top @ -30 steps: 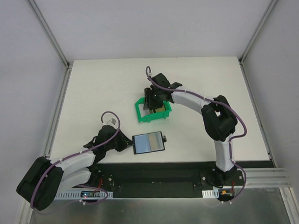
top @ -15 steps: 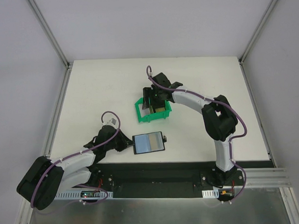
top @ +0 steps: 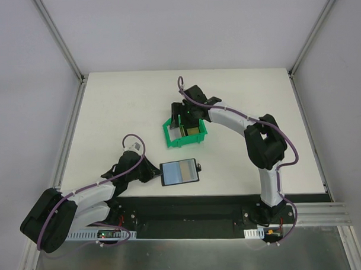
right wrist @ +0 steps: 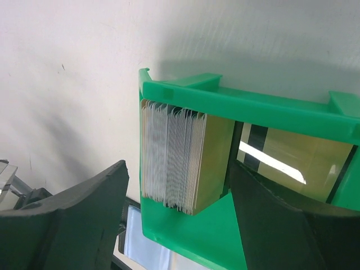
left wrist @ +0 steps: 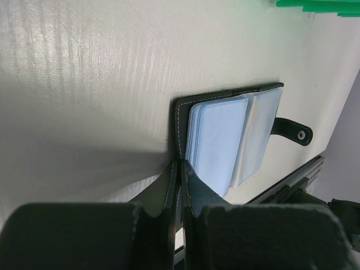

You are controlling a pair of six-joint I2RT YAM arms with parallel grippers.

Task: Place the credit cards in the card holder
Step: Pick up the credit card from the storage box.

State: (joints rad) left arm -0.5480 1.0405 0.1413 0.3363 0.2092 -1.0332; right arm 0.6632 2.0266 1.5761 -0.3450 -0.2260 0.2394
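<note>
Left wrist: left gripper [left wrist: 179, 171] pinched tight on card holder [left wrist: 222, 140] cover edge — holder open, flat on table [left wrist: 84, 84].
Right wrist: right gripper [right wrist: 180, 194] spread wide, empty — credit cards [right wrist: 171, 157] upright in green bin [right wrist: 236, 104].

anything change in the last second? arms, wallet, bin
The right gripper moved its jaws wider apart. They now stand on either side of the upright stack of thin credit cards in the green plastic open-fronted bin, with nothing gripped yet. Unchanged: the left gripper stays shut on the edge of the open black folding card holder, which has not moved, and neither has the bin.
</note>
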